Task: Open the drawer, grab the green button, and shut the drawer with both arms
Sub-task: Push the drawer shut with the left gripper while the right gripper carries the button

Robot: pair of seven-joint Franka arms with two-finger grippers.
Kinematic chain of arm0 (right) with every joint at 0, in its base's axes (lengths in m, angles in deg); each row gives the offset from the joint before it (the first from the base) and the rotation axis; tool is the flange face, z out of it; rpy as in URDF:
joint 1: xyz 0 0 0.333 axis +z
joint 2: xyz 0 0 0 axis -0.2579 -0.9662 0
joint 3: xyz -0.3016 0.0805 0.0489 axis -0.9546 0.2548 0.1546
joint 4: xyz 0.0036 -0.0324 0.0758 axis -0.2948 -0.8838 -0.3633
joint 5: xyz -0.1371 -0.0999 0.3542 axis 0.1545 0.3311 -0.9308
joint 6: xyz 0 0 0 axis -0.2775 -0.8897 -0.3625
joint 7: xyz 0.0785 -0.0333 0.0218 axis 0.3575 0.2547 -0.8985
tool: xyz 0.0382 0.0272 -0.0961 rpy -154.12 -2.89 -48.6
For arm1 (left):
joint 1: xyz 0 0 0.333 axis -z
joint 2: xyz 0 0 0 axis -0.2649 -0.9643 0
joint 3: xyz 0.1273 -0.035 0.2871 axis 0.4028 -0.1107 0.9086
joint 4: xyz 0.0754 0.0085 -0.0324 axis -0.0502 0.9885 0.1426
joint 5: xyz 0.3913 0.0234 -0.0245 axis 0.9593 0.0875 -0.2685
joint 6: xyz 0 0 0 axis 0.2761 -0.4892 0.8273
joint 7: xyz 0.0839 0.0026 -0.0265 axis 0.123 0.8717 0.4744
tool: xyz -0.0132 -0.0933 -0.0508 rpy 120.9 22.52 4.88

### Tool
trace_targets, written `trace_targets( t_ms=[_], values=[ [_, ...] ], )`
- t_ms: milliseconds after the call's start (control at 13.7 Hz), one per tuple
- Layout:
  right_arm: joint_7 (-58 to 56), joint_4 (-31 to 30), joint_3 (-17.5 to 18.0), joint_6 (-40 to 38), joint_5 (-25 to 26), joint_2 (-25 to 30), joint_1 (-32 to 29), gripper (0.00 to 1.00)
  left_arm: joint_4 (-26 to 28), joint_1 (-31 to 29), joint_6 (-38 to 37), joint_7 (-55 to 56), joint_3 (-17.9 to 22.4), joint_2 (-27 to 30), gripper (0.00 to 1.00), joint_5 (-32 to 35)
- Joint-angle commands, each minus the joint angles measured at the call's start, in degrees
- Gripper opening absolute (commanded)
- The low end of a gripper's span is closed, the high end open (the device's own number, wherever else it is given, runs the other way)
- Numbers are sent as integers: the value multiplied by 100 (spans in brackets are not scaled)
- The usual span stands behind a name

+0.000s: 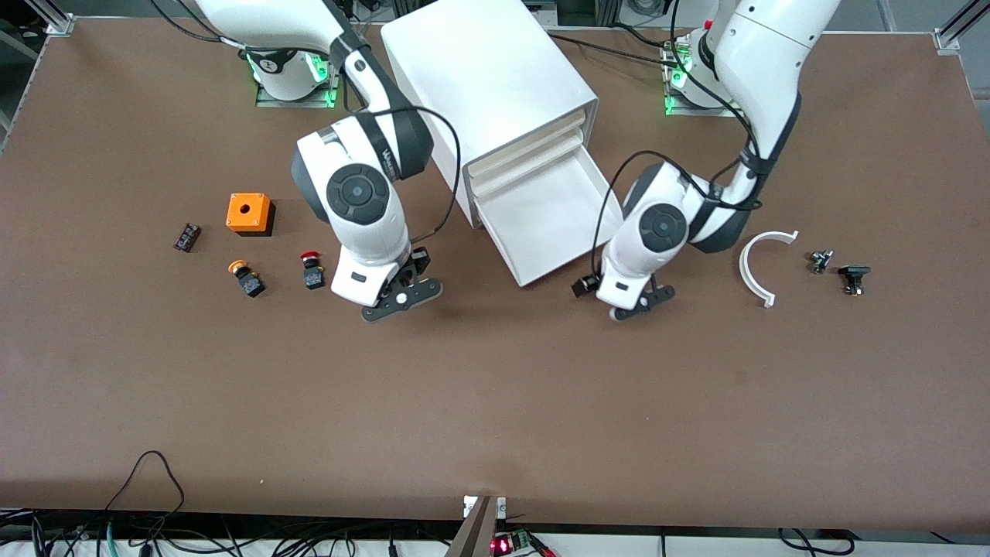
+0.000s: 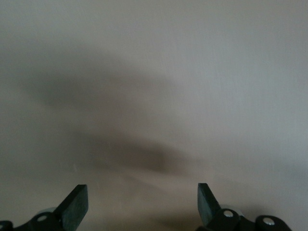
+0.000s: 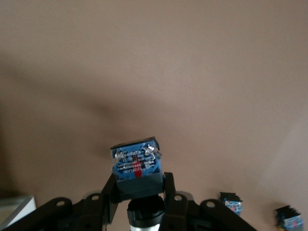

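Observation:
The bottom drawer (image 1: 541, 209) of the white cabinet (image 1: 495, 85) is pulled out, and its inside looks bare. My right gripper (image 1: 402, 298) hangs over the table beside the drawer, toward the right arm's end. It is shut on a button (image 3: 135, 163) with a black body and blue terminal end. The cap points into the gripper (image 3: 139, 182), so its colour is hidden. My left gripper (image 1: 642, 303) hangs open and empty over the table by the drawer's front corner. Its fingers (image 2: 77, 207) stand wide apart over a bare surface.
A red-capped button (image 1: 312, 271), a yellow-capped button (image 1: 246, 278), an orange box (image 1: 249, 213) and a small black block (image 1: 186, 237) lie toward the right arm's end. A white curved piece (image 1: 762, 263) and two small dark parts (image 1: 854, 278) lie toward the left arm's end.

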Motion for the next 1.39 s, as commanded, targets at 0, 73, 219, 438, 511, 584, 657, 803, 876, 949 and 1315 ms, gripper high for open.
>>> trace_targets(
  t_ms=[0, 73, 219, 438, 511, 584, 657, 803, 876, 949, 1315],
  values=[
    [476, -1110, 43, 860, 111, 291, -218, 31, 790, 16, 65, -1, -423, 661, 100, -127],
    [477, -1418, 51, 1142, 120, 344, -236, 32, 939, 16, 65, -1, -599, 749, 100, -118],
    [477, -2033, 43, 1721, 120, 441, -245, 32, 1168, 16, 48, -10, -811, 873, 100, -127],
    [485, -2694, 43, 2540, 111, 458, -342, 47, 1397, 16, 21, -10, -1127, 935, 100, -127],
    [494, -2713, 43, 2533, 85, 458, -377, 91, 1441, 16, 12, -10, -1285, 943, 100, -127],
    [538, -2678, 43, 2507, 50, 485, -403, 100, 1459, -1, -5, -10, -1452, 969, 100, -127],
    [730, -2643, 43, 2463, 41, 563, -403, 100, 1459, -19, -5, -10, -1549, 996, 100, -127],
    [968, -2521, 60, 2131, 41, 791, -403, 100, 1459, -28, 4, -19, -1612, 987, 100, -127],
    [969, -2398, 69, 1859, 41, 923, -403, 100, 1424, -106, 4, -19, -1603, 996, 100, -118],
    [969, -2179, 69, 1508, 32, 1029, -403, 100, 1372, -359, 30, -19, -1594, 996, 100, -110],
    [969, -369, 52, -804, 32, 1126, -517, 100, 687, -1537, 56, -71, -1200, 1732, 100, -48]
  ],
)
